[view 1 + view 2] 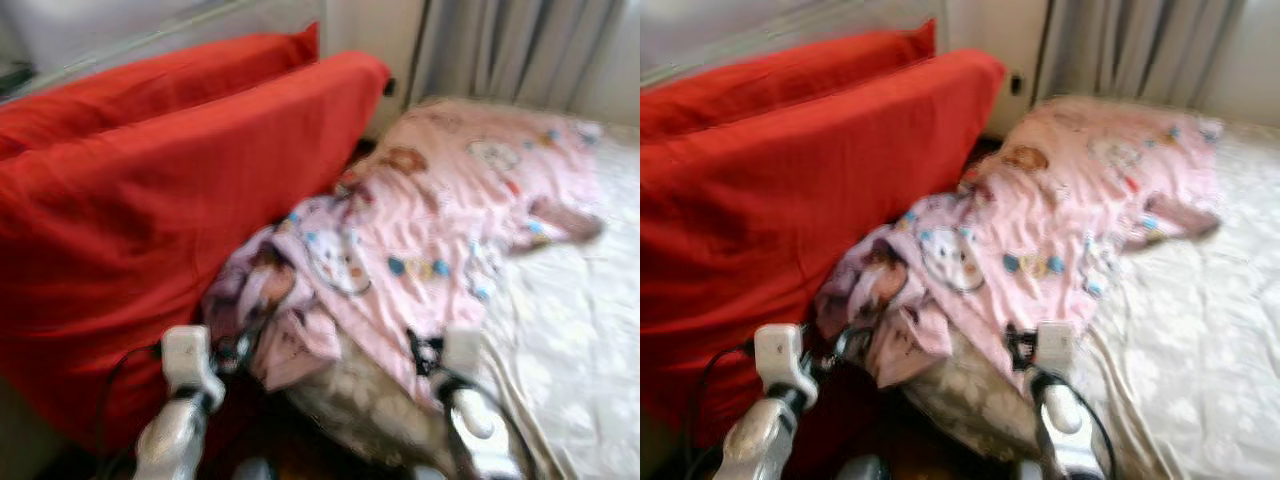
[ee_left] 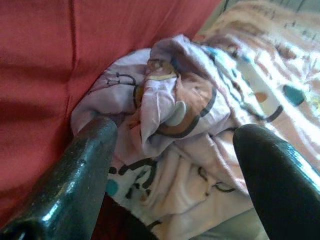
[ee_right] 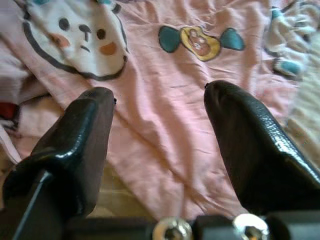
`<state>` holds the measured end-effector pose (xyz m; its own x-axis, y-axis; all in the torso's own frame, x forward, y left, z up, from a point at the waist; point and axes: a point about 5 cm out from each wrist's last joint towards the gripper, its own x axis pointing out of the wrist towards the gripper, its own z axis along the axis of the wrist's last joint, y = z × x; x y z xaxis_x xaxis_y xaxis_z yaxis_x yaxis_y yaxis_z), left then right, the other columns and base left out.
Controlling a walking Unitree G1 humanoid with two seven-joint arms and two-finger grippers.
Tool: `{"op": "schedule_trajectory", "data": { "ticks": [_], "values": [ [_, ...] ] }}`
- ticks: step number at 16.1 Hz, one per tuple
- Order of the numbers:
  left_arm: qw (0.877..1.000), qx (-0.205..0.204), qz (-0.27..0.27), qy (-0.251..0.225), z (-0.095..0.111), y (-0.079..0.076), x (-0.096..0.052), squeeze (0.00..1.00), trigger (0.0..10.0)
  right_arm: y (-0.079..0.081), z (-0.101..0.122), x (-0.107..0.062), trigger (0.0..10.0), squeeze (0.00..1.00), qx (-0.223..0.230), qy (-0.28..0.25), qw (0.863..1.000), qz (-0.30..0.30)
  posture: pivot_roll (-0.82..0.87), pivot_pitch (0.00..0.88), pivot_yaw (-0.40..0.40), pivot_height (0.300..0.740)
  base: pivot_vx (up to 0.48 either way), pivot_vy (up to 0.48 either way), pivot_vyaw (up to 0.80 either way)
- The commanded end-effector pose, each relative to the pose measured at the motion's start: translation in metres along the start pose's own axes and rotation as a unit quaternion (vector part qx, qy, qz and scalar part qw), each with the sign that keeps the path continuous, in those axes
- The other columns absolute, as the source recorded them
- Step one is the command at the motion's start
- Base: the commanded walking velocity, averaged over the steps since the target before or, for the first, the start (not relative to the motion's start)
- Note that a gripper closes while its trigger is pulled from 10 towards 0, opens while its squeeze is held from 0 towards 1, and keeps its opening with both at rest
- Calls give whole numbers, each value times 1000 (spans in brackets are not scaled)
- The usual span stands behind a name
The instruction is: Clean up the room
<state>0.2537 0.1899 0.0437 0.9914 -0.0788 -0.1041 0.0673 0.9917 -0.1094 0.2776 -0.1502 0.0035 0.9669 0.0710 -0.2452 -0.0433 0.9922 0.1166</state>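
The left gripper (image 2: 175, 150) is holding its fingers wide apart, gripping nothing, just in front of the bunched corner of the pink blanket (image 1: 440, 210), beside the red cushions (image 1: 150, 200). The right gripper (image 3: 160, 130) is also spreading its fingers wide, hovering over a flatter part of the same blanket, printed with a cartoon face and a sweet. The blanket is lying crumpled across the bed (image 1: 580, 350), its near corner hanging against the cushions. Grey curtains (image 1: 510, 50) are hanging behind the bed.
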Motion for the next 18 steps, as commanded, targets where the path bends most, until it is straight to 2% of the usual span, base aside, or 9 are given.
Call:
{"op": "schedule_trajectory", "data": {
  "ticks": [1, 6, 7, 10, 11, 12, 15, 18],
  "values": [
    [1000, -8, -7, -9, 5, -6, 3, 0, 10000, -8, -3, -2, 10000, 0, -3, 12, 1000, -9, -15, 43, 34, 624, 349, 0, 0],
    [1000, -9, -7, -9, 6, -6, 3, 0, 10000, -7, -3, 1, 10000, 0, -6, 20, 1000, -3, -15, 48, 34, 624, 322, 0, 0],
    [1000, -9, -9, -8, 5, -7, 3, 0, 10000, -8, -11, 0, 10000, 0, -25, 55, 998, -3, -15, 52, 36, 624, 0, 0, 0],
    [1000, -9, -11, -6, 5, -9, 3, 0, 10000, -9, -20, -1, 10000, 0, -7, 98, 995, -15, -7, 56, 39, 624, 0, 0, 0],
    [1000, -9, -12, -6, 5, -9, 2, 0, 10000, -7, -26, -2, 10000, 949, 18, 122, 992, -16, -2, 57, 41, 624, 0, 0, 0],
    [1000, -9, -13, -6, 5, -9, 2, 0, 10000, -5, -29, -2, 10000, 1000, 38, 131, 990, -18, 3, 59, 43, 624, 0, 0, 0],
    [1000, -7, -14, -5, 6, -9, 0, 0, 10000, -3, -35, -4, 10000, 1000, 71, 158, 985, -25, 14, 67, 50, 624, 0, 0, 0],
    [1000, -6, -15, -4, 6, -9, -2, 0, 10000, -2, -36, -3, 10000, 1000, 79, 166, 983, -27, 20, 75, 54, 624, 0, 0, 0]
  ]
}}
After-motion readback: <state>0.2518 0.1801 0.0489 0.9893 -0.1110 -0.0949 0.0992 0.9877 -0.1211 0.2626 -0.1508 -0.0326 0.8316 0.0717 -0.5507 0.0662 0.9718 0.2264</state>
